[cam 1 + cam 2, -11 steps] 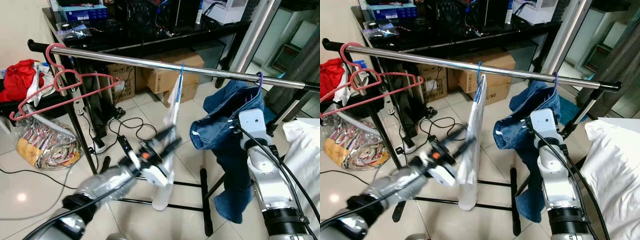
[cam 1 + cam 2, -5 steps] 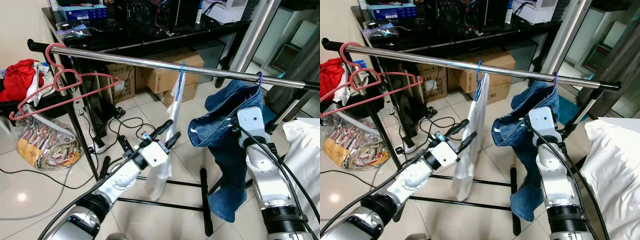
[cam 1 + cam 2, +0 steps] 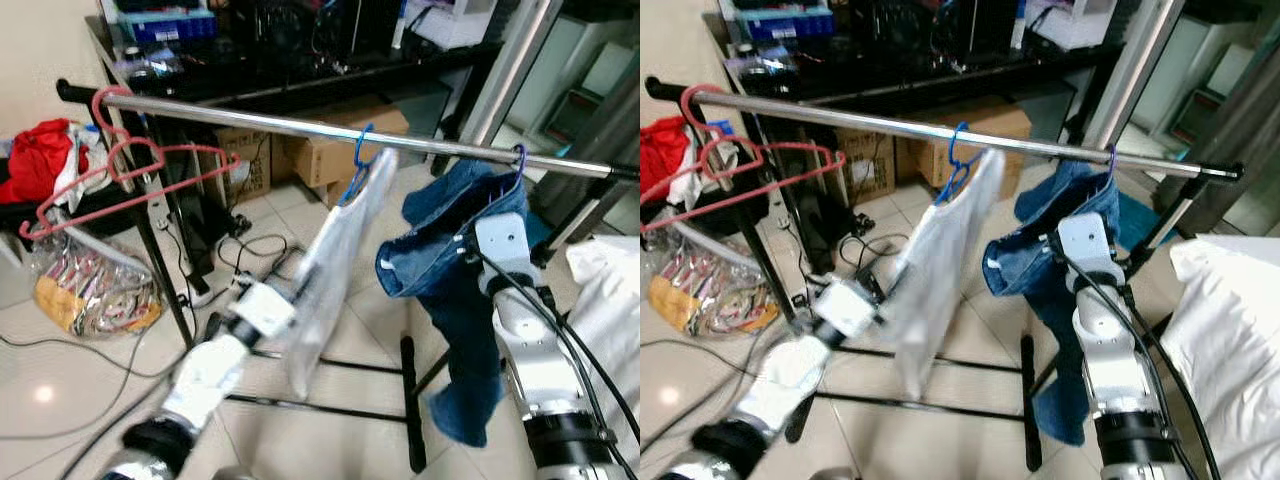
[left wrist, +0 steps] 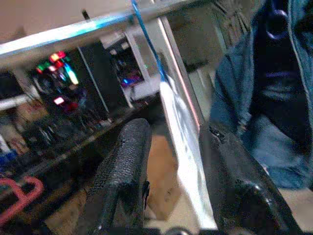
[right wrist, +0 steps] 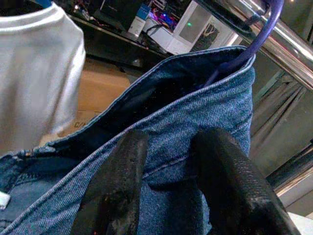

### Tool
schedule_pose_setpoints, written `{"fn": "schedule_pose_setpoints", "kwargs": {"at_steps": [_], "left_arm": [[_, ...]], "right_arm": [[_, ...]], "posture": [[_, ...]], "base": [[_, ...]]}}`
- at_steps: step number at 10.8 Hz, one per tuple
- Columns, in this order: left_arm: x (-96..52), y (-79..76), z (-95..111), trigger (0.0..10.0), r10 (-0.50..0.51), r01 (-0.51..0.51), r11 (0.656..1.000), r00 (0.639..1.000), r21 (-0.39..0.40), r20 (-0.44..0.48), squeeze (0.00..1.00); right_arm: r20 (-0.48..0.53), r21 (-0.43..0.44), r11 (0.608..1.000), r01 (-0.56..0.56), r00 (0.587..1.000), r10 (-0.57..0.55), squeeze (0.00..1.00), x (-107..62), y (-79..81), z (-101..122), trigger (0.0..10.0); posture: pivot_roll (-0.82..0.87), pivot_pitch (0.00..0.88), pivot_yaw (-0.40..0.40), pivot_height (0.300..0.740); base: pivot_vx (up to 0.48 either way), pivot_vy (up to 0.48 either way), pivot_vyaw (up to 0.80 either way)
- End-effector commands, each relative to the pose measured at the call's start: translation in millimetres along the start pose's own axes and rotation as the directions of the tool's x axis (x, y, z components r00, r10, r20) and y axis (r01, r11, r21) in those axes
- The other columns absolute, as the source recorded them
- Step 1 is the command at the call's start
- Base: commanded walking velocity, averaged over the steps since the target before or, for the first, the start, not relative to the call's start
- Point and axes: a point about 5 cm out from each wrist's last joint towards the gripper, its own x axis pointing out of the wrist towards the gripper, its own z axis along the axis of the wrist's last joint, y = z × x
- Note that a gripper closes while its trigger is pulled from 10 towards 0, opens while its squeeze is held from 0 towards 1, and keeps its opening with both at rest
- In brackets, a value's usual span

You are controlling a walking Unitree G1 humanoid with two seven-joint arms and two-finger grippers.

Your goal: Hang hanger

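A steel rail (image 3: 250,122) crosses in front of me. On it hangs a blue hanger (image 3: 358,152) carrying a white garment (image 3: 330,265), which slants down toward my left arm (image 3: 225,350). My left gripper (image 4: 176,128) is open, and the garment's edge runs between its fingers (image 4: 124,166). Further right, a purple hanger (image 5: 266,29) on the rail holds blue jeans (image 3: 455,300). My right gripper (image 5: 171,139) is open in front of the jeans just below the waistband, with its wrist (image 3: 500,245) beside them.
A pink hanger hangs at the rail's left end, over a red clothes pile (image 3: 35,160) and a plastic bag (image 3: 95,290). Cardboard boxes (image 3: 320,155) and cables lie behind the rack. Its black base bars (image 3: 410,400) cross the floor. White bedding (image 3: 610,300) is at the right.
My left arm has drawn back toward me. The white garment and its blue hanger have swung out at a slant toward that arm. The right arm and jeans stay put.
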Motion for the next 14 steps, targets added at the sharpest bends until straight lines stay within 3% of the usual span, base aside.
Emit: {"fn": "schedule_pose_setpoints", "kwargs": {"at_steps": [1,3,5,6,7,8,10,11,14], "left_arm": [[5.1,1.8,9,10.0,0.002,-0.003,1.000,0.999,0.018,0.040,0.00],[21.7,5.6,35,10.0,-0.007,-0.005,0.997,0.988,0.081,0.154,0.00],[40.6,4.6,62,10.0,-0.040,0.023,0.997,0.969,0.074,0.243,0.00],[44.1,-1.6,60,10.0,-0.079,0.075,0.997,0.972,0.026,0.221,0.00],[44.9,-7.9,46,10.0,-0.106,0.115,0.991,0.985,-0.065,0.138,0.00],[43.1,-9.2,29,10.0,-0.099,0.106,0.979,0.994,-0.176,0.046,0.00],[41.4,-7.6,23,10.0,-0.088,0.085,0.961,0.996,-0.264,0.000,0.00],[35.6,-9.5,21,10.0,-0.122,0.117,0.962,0.992,-0.246,-0.006,0.00],[29.9,-14.5,15,10.0,-0.222,0.214,0.961,0.975,-0.172,-0.025,0.00]], "right_arm": [[-0.002,0.000,1.000,0.013,1.000,-0.013,0.00,1.6,-3.5,0,10.0],[0.000,0.006,1.000,0.007,1.000,-0.007,0.00,2.3,-0.5,1,10.0],[0.001,0.011,1.000,0.012,1.000,-0.012,0.00,2.7,-0.4,1,10.0],[0.001,0.012,1.000,0.013,1.000,-0.013,0.00,2.3,0.1,1,10.0],[0.001,0.015,1.000,0.013,1.000,-0.013,0.00,2.4,1.9,1,10.0],[0.004,0.017,1.000,0.016,1.000,-0.016,0.00,2.7,2.1,2,10.0],[-0.008,-0.007,1.000,0.020,1.000,-0.020,0.00,3.4,0.2,0,10.0],[-0.017,-0.061,0.998,0.025,1.000,-0.026,0.00,2.6,-2.1,-2,10.0],[0.086,-0.011,0.993,0.117,0.990,-0.116,0.00,1.3,-17.3,19,10.0]], "posture": [[0.18,0.000,-0.082,0.740],[0.19,0.000,-0.082,0.740],[0.18,0.000,-0.077,0.740],[0.18,0.000,-0.076,0.740],[0.18,0.000,-0.072,0.740],[0.18,0.000,-0.070,0.740],[0.18,0.000,-0.070,0.740],[0.17,0.000,-0.068,0.740],[0.17,0.000,-0.070,0.740]], "base": [[0.000,0.000,0.00],[0.000,0.000,0.00],[0.000,0.000,0.00],[0.000,0.000,0.00],[0.000,0.000,0.00],[0.000,0.000,0.00],[0.000,0.000,0.00],[0.000,0.000,0.00],[0.000,0.000,0.00]]}}
